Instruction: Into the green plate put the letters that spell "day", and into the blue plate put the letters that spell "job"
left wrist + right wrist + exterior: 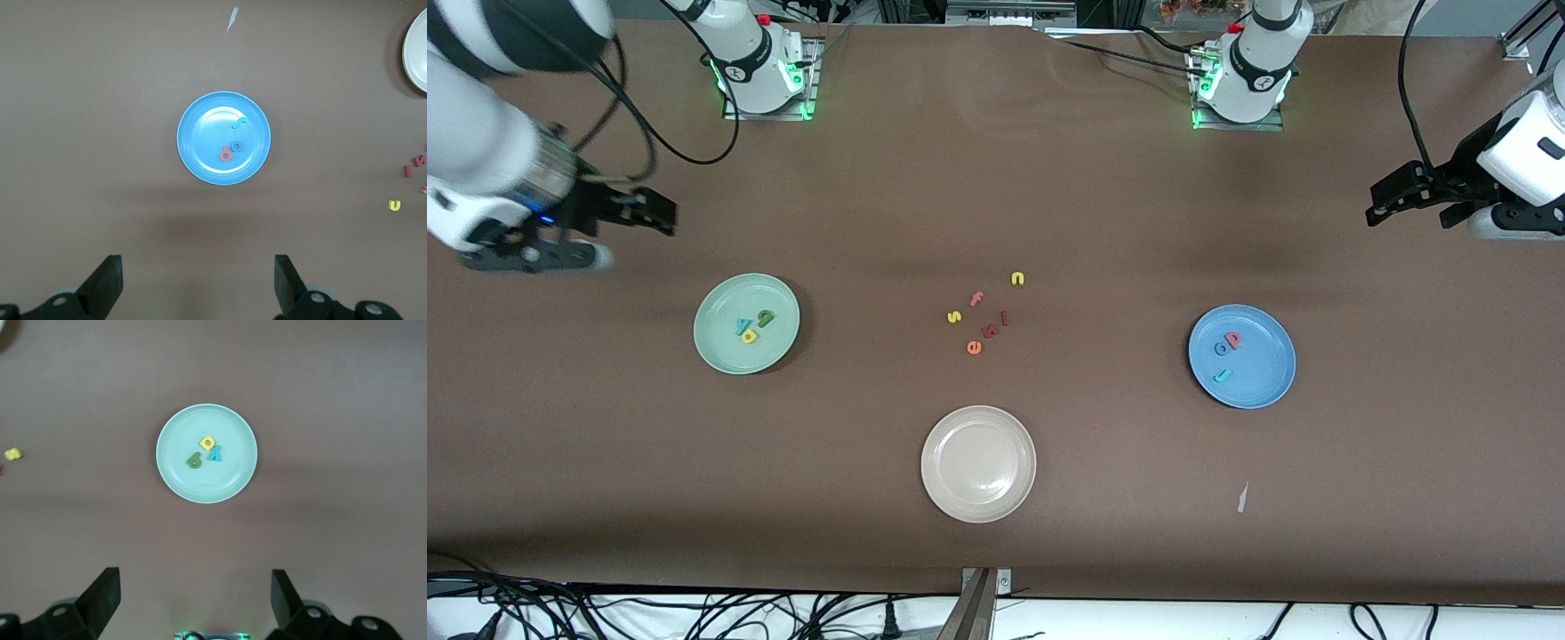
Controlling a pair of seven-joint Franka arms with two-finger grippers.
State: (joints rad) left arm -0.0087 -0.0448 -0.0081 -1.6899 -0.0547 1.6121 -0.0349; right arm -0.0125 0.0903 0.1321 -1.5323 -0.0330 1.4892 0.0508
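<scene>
The pale green plate [725, 342] holds the dark green d [766, 317], the yellow a [750, 336] and the light blue y [743, 326]. In the blue plate [1267, 369] lie the blue o [1221, 348], the pinkish-red b [1233, 339] and the teal j [1223, 375]. My right gripper [654, 212] hangs open and empty over bare table at the right arm's end. It looks down on the green plate [177, 453] and its letters. My left gripper [1385, 206] is open and empty at the left arm's end, with the blue plate [200, 140] in its view.
A cream-white plate [978, 463] sits nearer to the front camera, between the two coloured plates. Loose letters lie mid-table: a yellow n [1017, 279], a yellow s [954, 316], an orange e [974, 348] and dark red ones [991, 331]. A paper scrap [1242, 498] lies near the blue plate.
</scene>
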